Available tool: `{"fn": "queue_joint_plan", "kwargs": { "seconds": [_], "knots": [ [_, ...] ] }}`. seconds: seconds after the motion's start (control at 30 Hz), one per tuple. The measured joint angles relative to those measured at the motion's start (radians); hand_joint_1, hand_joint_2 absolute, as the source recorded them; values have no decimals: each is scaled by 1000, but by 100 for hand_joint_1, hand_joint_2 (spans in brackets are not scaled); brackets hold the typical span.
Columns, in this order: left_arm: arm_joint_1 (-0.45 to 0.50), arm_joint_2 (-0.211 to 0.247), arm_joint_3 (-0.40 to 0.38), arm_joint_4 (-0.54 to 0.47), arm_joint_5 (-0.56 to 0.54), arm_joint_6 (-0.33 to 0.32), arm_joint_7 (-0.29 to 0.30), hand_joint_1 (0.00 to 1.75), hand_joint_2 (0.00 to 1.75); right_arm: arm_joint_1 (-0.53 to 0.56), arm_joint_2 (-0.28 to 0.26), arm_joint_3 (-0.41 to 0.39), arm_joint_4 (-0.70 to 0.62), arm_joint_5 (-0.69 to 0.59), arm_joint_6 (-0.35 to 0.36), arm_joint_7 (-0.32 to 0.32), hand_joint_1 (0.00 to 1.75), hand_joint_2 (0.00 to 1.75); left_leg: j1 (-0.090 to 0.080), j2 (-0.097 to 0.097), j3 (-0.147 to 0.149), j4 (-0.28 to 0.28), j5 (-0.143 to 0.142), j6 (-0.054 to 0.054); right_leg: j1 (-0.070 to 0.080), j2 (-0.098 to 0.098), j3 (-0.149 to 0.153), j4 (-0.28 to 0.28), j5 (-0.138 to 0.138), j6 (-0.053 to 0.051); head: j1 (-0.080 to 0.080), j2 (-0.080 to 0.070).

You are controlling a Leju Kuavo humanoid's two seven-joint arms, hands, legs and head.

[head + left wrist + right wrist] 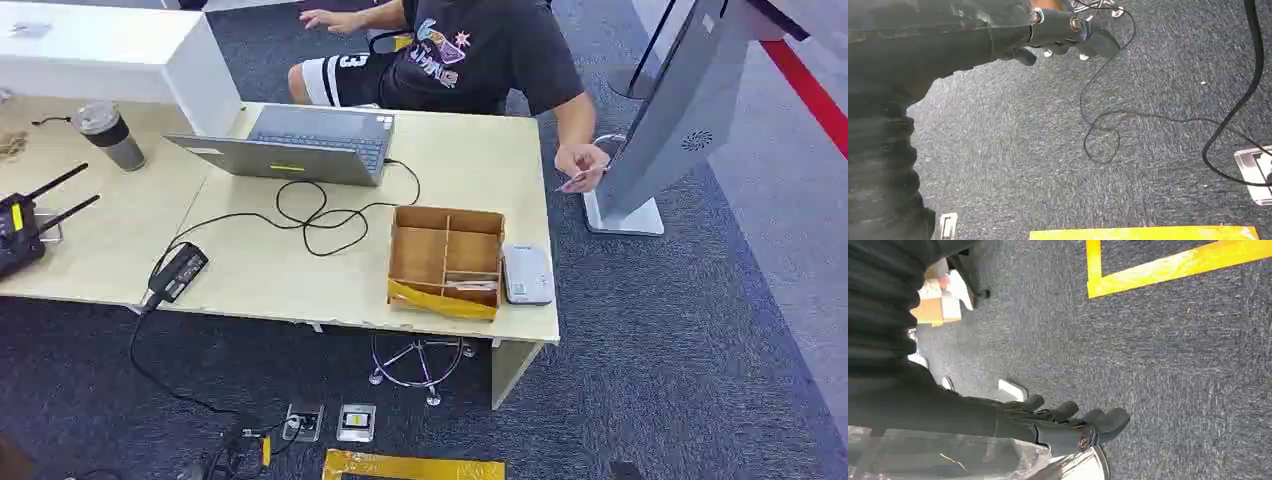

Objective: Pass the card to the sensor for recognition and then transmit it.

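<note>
A seated person's hand (582, 160) holds a small card (571, 183) off the table's right end, close to a grey standing kiosk (688, 110). A white flat sensor device (527, 273) lies on the table beside a wooden compartment box (446, 258), which has a card-like piece (470, 286) in its front right slot. My left hand (1068, 35) hangs over the carpet with its fingers straight, holding nothing. My right hand (1073, 422) also hangs above the carpet, fingers apart, holding nothing.
On the light wooden table (250, 270) are a laptop (300, 145), a looped black cable (320, 215), a power brick (180, 270), a tumbler (108, 135) and a radio unit (18, 230). Yellow floor tape (410, 467), floor sockets (355, 422) and a stool base (420, 365) lie below.
</note>
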Motion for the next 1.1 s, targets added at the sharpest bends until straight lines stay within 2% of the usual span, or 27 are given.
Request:
{"fn": "queue_joint_plan", "kwargs": {
  "seconds": [0.2,0.37,0.5,0.73,0.87,1.1],
  "knots": [
    [0,0,0,0,0,0,0,0,175,-2,0,0,0,26,-30,6,0,175,0,0,0,0,0,0,0,0,0,0,0,0,0,0],
    [-2,0,0,0,-5,-1,1,0,175,-34,-7,1,0,27,-79,-29,0,175,0,0,0,0,0,0,0,0,0,0,0,0,0,0],
    [-8,1,0,0,-11,-3,1,0,175,-97,-44,1,-3,26,-106,-54,0,175,-1,0,0,0,1,0,-1,0,0,0,1,1,0,0],
    [-16,2,-1,0,-18,-10,2,0,175,-180,-126,1,-6,5,-110,-77,0,175,-1,0,0,1,1,1,-1,0,0,0,1,1,0,0],
    [-19,2,-10,0,-22,-11,2,0,175,-190,-144,-1,-13,-35,-138,-131,0,175,-1,0,-1,0,0,1,-2,-1,0,0,1,1,0,0],
    [-25,2,-20,0,-22,-11,2,0,175,-267,-210,-20,-39,-84,-166,-247,0,175,-1,0,0,0,1,1,-2,0,0,0,1,1,0,0]
  ]
}}
